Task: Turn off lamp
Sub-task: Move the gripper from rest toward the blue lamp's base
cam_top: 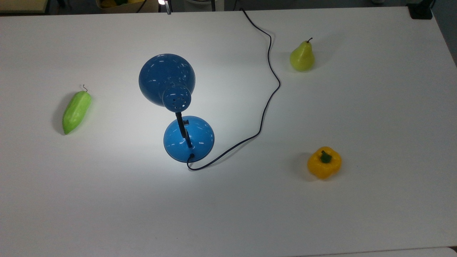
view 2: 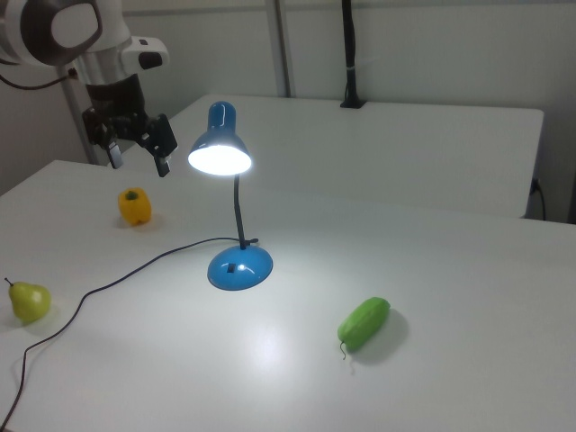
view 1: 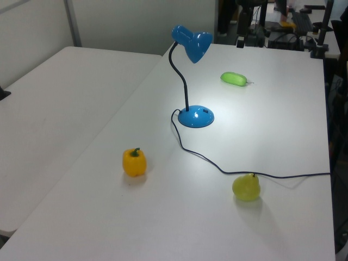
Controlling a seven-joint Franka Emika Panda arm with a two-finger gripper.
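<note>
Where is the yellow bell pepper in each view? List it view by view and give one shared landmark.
Top view: the yellow bell pepper sits at lower right, to the right of the lamp base.
Left view: the pepper sits left of centre, nearer the camera than the lamp base.
Right view: the pepper sits at the left, beyond the cord, below the gripper.
Shared landmark: the lamp's round blue base.

Setting: a robotics lab. White worktables (cam_top: 357,221) pushed together, plain pale walls, a robot arm (view 2: 63,36) mounted at the table edge in the right view. Props laid out as for a test: plastic pear (cam_top: 302,56), yellow pepper (cam_top: 324,162), green cucumber-like vegetable (cam_top: 76,111). Clamped black post (view 2: 347,54) and cluttered equipment (view 1: 288,24) behind the tables
</note>
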